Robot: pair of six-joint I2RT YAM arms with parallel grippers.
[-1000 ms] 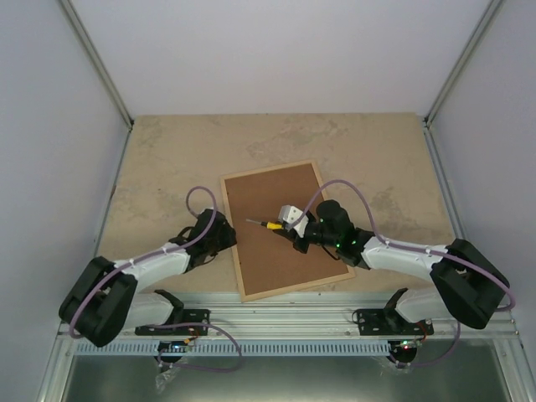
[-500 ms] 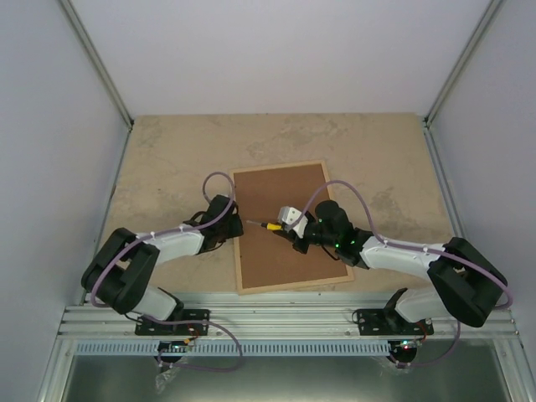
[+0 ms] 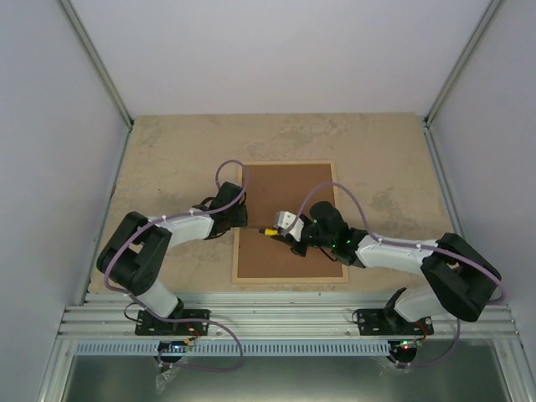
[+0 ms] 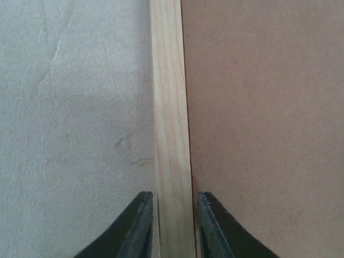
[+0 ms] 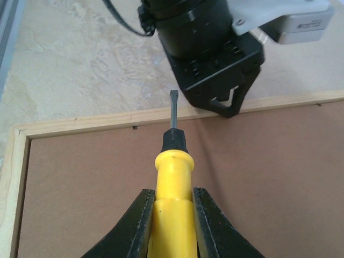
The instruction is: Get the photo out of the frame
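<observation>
From above, the frame [image 3: 236, 255] lay back-up near the middle of the surface [image 3: 167, 159], a little toward the near edge. Half a second before it had sat skewed, with its far end leaning toward the left edge. Now its long axis ran almost straight from the near edge to the far edge. The left arm had swung inward with it, and the left claw [image 3: 241, 223] sat on the frame's left rail. The right claw [image 3: 281, 230] had stayed over the brown fibreboard backing board [image 3: 289, 188], holding a screwdriver [image 3: 271, 230] whose tip pointed toward the left edge.

In the left wrist view, the pale wood rail, straight-grained and flat-faced, ran up the middle. Matte, mottled stone-like surface lay on one side and smooth brown board on the other. The left claw straddled the rail, one dark finger [image 4: 141, 226] pressed close against each side.

In the right wrist view, the right claw was clamped on the glossy yellow handle. The dark flat-bladed shaft hung above the board and aimed at the rail near the left claw's black body.
</observation>
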